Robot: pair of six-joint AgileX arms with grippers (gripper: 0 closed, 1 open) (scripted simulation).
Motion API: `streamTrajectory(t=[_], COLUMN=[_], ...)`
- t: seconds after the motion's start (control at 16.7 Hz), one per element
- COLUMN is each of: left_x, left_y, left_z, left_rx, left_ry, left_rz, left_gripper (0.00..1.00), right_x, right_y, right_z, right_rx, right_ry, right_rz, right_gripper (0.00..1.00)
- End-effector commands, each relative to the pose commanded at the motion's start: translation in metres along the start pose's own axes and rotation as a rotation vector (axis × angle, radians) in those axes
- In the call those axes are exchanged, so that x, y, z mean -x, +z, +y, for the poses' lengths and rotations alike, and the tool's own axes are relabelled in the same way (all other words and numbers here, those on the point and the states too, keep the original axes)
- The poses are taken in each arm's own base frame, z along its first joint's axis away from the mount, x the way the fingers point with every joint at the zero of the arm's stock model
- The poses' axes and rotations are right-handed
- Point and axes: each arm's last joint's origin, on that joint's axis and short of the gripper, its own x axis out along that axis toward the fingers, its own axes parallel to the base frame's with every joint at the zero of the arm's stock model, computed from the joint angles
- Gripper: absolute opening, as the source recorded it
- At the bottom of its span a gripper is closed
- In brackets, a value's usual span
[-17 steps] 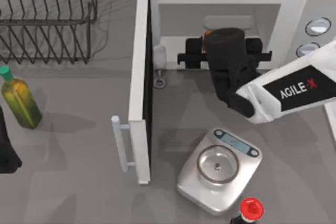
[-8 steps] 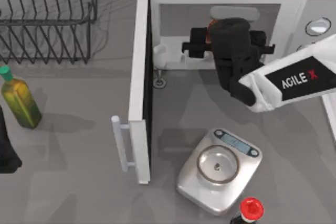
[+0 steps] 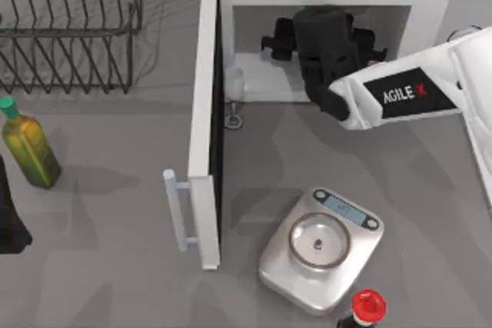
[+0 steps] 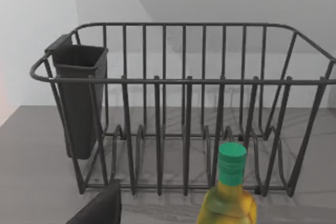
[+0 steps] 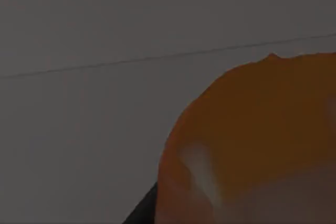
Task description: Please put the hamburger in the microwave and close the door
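The white microwave (image 3: 430, 13) stands at the back of the table with its door (image 3: 204, 128) swung wide open toward the front. My right gripper (image 3: 323, 24) reaches deep into the pale cavity and covers the hamburger in the top view. In the right wrist view the orange bun of the hamburger (image 5: 252, 140) sits very close to the camera, against the dim inner wall, held in the gripper. My left arm (image 3: 8, 224) is parked at the table's left edge.
A silver kitchen scale (image 3: 321, 250) sits in front of the microwave, with a red-capped bottle (image 3: 367, 306) just beyond it at the front edge. A green-capped oil bottle (image 3: 29, 147) and a wire dish rack (image 3: 69, 28) occupy the left side.
My right gripper has pushed farther back into the microwave cavity with the hamburger. The orange bun that showed beside it a second ago is now covered from above.
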Motion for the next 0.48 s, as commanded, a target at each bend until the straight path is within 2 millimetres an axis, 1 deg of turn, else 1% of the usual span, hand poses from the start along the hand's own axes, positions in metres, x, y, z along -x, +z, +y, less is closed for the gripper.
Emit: streamTrajectory(t=[0.12,0.24,0.36,0.48], left_x=[0.000,0.000,0.000,0.000], left_y=[0.000,0.000,0.000,0.000], left_z=[0.000,0.000,0.000,0.000], left_rx=[0.000,0.000,0.000,0.000], left_ry=[0.000,0.000,0.000,0.000], left_rz=[0.000,0.000,0.000,0.000], left_gripper=[1.00,1.00,1.00,1.00], right_x=[-0.012,-0.018,-0.020,-0.021], right_y=[0.001,-0.007,-0.016,-0.022], right_z=[0.008,0.017,0.026,0.029], right_rx=[0.038,0.092,0.140,0.159], right_ry=[0.012,0.020,0.027,0.029], right_rz=[0.003,0.023,0.039,0.050], right_gripper=[0.00,0.00,0.00,0.00])
